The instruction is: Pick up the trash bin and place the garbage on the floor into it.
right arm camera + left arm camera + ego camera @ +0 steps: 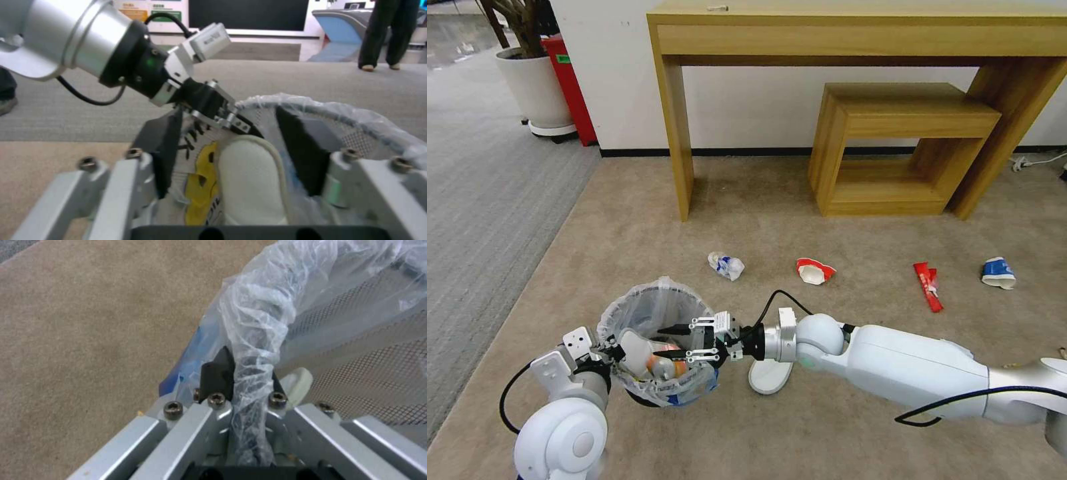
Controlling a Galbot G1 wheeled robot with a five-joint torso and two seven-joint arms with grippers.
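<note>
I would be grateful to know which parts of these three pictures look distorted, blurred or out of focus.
Head view: wide-angle bend, the desk edges bow. Left wrist view: the left gripper frame is soft up close, the trash bin bag sharper. Right wrist view: the right gripper frame blurs, and the room behind is hazy.

trash bin point(657, 313): bag-lined, lifted, holds slipper point(249, 180) | cups, wrapper point(928, 285) on floor point(840, 227)

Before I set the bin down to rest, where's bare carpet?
Bare carpet lies between bin and desk leg. Crowded: slipper beside the bin; cups and wrapper strewn beyond.
</note>
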